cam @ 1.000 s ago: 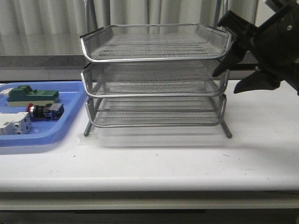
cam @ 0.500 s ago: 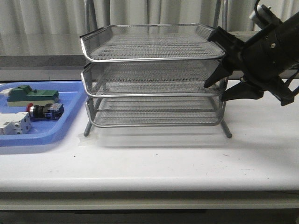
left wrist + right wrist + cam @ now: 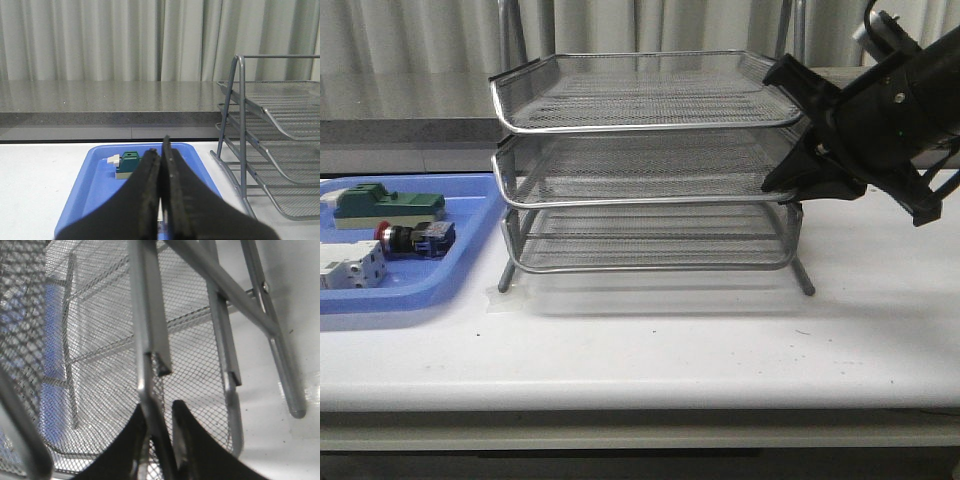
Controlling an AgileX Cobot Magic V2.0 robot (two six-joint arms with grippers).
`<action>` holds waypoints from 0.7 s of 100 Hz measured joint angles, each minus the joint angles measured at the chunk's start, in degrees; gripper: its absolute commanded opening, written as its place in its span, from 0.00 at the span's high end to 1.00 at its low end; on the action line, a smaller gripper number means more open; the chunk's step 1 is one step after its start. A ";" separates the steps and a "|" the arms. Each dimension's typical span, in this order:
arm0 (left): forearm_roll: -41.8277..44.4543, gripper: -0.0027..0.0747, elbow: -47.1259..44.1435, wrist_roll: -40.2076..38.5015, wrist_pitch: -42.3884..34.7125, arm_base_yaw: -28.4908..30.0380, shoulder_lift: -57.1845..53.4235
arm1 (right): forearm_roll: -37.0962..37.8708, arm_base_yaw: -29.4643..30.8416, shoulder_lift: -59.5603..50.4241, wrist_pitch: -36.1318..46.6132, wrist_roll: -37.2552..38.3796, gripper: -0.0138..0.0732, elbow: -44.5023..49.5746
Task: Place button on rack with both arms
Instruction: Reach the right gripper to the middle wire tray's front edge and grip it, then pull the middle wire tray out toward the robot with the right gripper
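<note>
The button (image 3: pixel 410 237), red-headed with a black body and blue rear block, lies in the blue tray (image 3: pixel 470 255) at the left. The three-tier wire-mesh rack (image 3: pixel 640 130) stands mid-table. My right gripper (image 3: pixel 778 184) is at the right front corner of the middle tier, and its jaws are shut on that tier's rim. The right wrist view shows the silver rim (image 3: pixel 147 385) running between the black fingers (image 3: pixel 187 440). My left gripper (image 3: pixel 161 150) is shut with nothing in it, hovering short of the blue tray (image 3: pixel 90 185). It does not appear in the front view.
A green-topped block (image 3: pixel 385 203) and a white breaker (image 3: pixel 350 268) share the tray with the button. The rack's metal legs (image 3: pixel 807 280) rest on the white table. A grey ledge and curtains lie behind. The rack's side frame (image 3: pixel 240 125) stands just right of the tray.
My right gripper moved left and down to the rack's middle tier and closed from open onto its rim. The rack stayed in place.
</note>
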State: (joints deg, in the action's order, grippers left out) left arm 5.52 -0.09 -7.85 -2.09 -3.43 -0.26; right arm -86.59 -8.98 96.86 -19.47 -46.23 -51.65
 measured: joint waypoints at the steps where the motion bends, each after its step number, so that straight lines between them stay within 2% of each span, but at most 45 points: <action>1: 0.00 0.99 0.00 0.00 0.00 0.00 0.00 | 0.09 0.00 0.00 -0.06 0.00 0.87 0.00; 32: 0.00 0.99 0.00 0.00 0.00 0.00 0.00 | 0.51 0.35 -0.64 -2.92 0.00 0.87 2.82; 70: 0.00 0.99 0.00 0.00 0.00 0.00 0.00 | -0.58 -0.97 -11.57 -4.23 -0.70 0.87 17.12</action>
State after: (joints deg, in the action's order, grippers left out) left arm 5.52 -0.09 -7.85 -2.09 -3.43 -0.26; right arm -87.18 -9.95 85.29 -23.70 -46.93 -34.53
